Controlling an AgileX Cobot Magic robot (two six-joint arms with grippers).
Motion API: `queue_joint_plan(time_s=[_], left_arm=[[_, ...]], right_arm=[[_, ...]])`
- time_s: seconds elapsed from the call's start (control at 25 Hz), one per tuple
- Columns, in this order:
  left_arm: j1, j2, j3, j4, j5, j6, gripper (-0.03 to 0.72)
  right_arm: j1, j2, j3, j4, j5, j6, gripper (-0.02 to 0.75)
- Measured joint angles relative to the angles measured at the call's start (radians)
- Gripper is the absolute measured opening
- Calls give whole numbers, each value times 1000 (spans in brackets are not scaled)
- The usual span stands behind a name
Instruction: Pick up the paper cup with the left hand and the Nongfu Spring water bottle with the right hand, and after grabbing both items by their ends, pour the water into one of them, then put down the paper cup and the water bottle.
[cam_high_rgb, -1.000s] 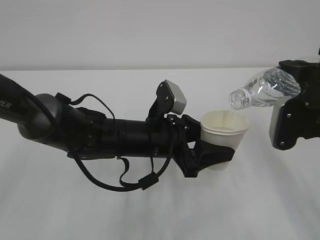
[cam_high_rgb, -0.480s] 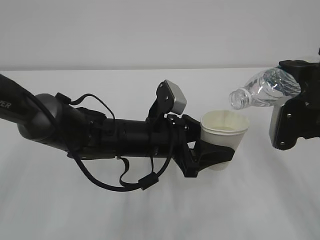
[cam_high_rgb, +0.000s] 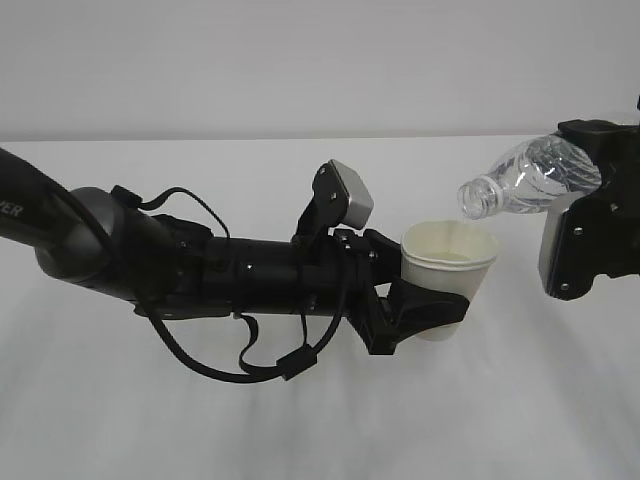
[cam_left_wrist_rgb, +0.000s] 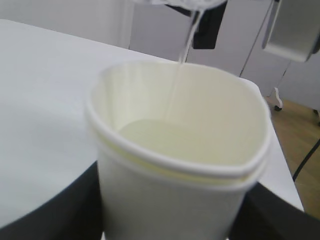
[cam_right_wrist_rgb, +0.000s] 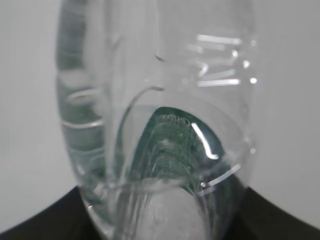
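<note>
My left gripper (cam_high_rgb: 425, 310) is shut on the paper cup (cam_high_rgb: 449, 270), holding it upright above the table by its lower part. In the left wrist view the paper cup (cam_left_wrist_rgb: 180, 165) fills the frame, black fingers (cam_left_wrist_rgb: 55, 210) on both sides, water (cam_left_wrist_rgb: 165, 142) pooled inside and a thin stream (cam_left_wrist_rgb: 185, 45) falling in from above. My right gripper (cam_high_rgb: 590, 225) is shut on the Nongfu Spring water bottle (cam_high_rgb: 530, 180), tipped nearly level, its open mouth (cam_high_rgb: 478, 198) over the cup's rim. The right wrist view shows the clear ribbed bottle (cam_right_wrist_rgb: 160, 130) close up.
The white table (cam_high_rgb: 300, 420) lies below both arms, with its far edge meeting a pale wall. The left arm's black body and looping cables (cam_high_rgb: 230, 350) stretch across the left half of the scene.
</note>
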Motion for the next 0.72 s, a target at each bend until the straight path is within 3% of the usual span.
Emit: queue_joint_plan(time_s=[0.72], left_arm=[[0,0,0,0,0,0,467]], right_arm=[[0,0,0,0,-2,-17,377]])
